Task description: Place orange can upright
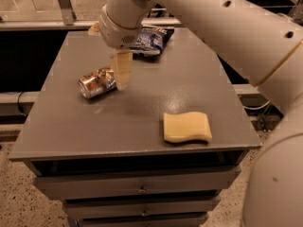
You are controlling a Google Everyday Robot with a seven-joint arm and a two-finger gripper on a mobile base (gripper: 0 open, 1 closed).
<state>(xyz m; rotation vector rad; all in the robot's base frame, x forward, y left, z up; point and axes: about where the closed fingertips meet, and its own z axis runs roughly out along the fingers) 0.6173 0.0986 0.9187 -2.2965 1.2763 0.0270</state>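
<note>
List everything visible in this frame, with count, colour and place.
table: one, grey, fills the middle of the view
drawers: at least two, grey, under the tabletop
can: one, orange-copper, lying on its side, left of centre
snack bag: one, blue, at the far edge
sponge: one, yellow, near right of the tabletop
arm: one, white, coming in from the right
gripper: one, cream, pointing down at the can's right end; contact unclear
</note>
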